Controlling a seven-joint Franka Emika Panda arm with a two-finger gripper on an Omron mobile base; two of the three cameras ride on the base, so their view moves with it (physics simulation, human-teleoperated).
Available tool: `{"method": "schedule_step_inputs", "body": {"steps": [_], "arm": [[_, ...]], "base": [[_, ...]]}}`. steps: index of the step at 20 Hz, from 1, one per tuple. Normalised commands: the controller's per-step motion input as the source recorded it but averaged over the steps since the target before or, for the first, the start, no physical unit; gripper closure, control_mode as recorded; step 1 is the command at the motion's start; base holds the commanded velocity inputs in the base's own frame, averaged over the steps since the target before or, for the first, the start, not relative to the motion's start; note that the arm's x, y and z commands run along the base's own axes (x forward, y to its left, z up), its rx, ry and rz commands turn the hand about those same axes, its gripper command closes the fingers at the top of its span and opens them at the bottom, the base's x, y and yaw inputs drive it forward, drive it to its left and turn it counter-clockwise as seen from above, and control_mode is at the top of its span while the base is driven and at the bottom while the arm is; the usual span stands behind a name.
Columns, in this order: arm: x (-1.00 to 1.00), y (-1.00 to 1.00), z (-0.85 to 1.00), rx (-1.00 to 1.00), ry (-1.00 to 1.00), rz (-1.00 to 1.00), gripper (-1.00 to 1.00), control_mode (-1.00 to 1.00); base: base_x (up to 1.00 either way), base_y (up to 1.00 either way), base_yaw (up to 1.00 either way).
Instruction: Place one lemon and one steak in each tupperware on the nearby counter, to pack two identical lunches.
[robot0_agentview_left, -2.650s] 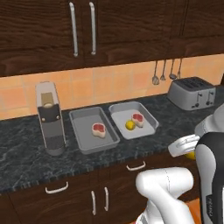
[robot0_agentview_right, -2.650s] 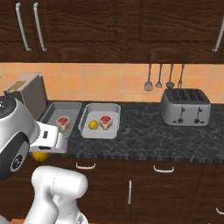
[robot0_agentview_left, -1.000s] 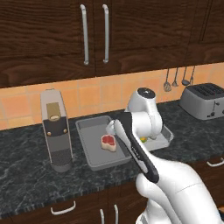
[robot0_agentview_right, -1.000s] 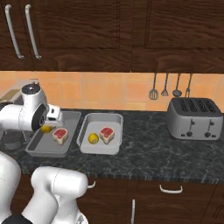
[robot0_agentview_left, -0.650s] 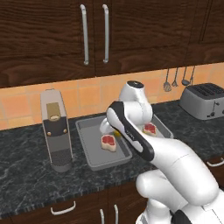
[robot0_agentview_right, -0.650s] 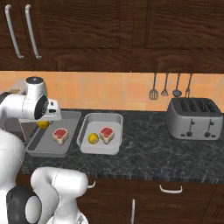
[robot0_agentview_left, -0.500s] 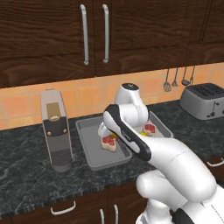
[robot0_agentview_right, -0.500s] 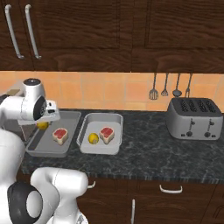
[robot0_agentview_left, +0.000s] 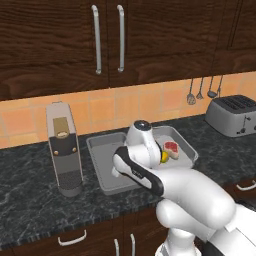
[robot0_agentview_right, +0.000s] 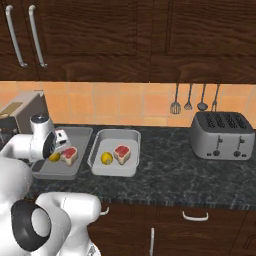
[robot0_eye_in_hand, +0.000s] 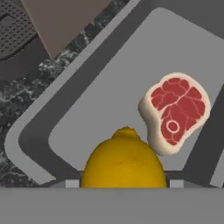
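I've got a lemon (robot0_eye_in_hand: 124, 158) clamped in the gripper (robot0_agentview_right: 56, 150); the hand view has it right at the bottom between the tips, nub pointing away from the camera. The tips themselves just show on either side of the fruit, and I judge the grasp from the lemon riding with the hand.

Landmark is the darker tupperware (robot0_agentview_right: 80, 134), the tray next to the coffee machine (robot0_agentview_left: 63, 148). The held lemon hangs over this tray's interior, toward its near end. The steak (robot0_eye_in_hand: 175, 107) already lies flat on the tray floor, just beside the lemon and a bit farther in, its long axis running roughly along the tray's length. Whether lemon and steak touch I can't tell; from above they look just apart.

That's the relation that matters: bare tray floor sits under the lemon and on the side away from the steak, so I'd guess a straight lowering and release lands it clear of the meat.

The lighter tupperware (robot0_agentview_right: 130, 135), on the far side of the darker one from the coffee machine, already holds a second lemon (robot0_agentview_right: 106, 158) and a second steak (robot0_agentview_right: 122, 152). Both trays sit on the counter (robot0_agentview_right: 170, 175).
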Motion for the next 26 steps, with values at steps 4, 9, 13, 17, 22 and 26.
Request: {"method": "schedule_step_inputs", "body": {"steps": [4, 9, 13, 17, 22, 26], "arm": [[0.55, 0.05, -0.38, 0.00, -0.07, 0.10, 1.00, -1.00], [0.10, 0.18, -0.21, -0.02, 0.00, 0.01, 1.00, -1.00], [0.20, 0.16, -0.13, -0.03, 0.00, 0.00, 1.00, -1.00], [0.23, 0.13, -0.08, -0.01, 0.01, 0.00, 1.00, -1.00], [0.08, 0.10, -0.12, 0.00, 0.01, 0.00, 1.00, -1.00], [0.15, 0.19, -0.03, 0.00, 0.00, 0.00, -1.00, -1.00]], "base": [[0.00, 0.00, 0.00], [0.00, 0.00, 0.00], [0.00, 0.00, 0.00], [0.00, 0.00, 0.00], [0.00, 0.00, 0.00], [0.00, 0.00, 0.00]]}}
